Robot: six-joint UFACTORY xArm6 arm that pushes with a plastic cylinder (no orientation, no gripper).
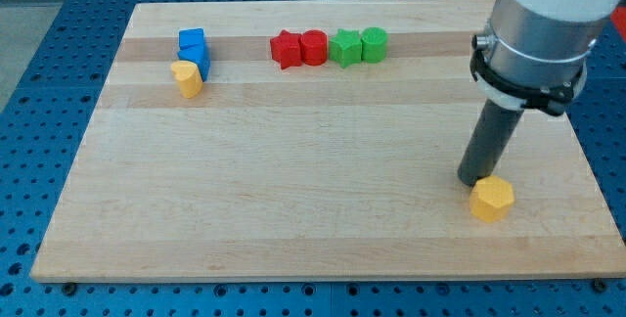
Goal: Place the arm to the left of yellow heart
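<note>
The yellow heart (186,77) sits near the board's upper left, touching the lower of two blue blocks (194,51). My tip (475,179) is far away at the view's lower right, set against the upper left side of a yellow hexagon block (491,200). The rod (491,141) rises from there into the grey arm body (536,33) at the view's top right.
Along the top of the wooden board (293,190) lies a row: a red star-like block (285,50), a red cylinder (313,47), a green star-like block (344,48) and a green cylinder (374,43). A blue perforated table surrounds the board.
</note>
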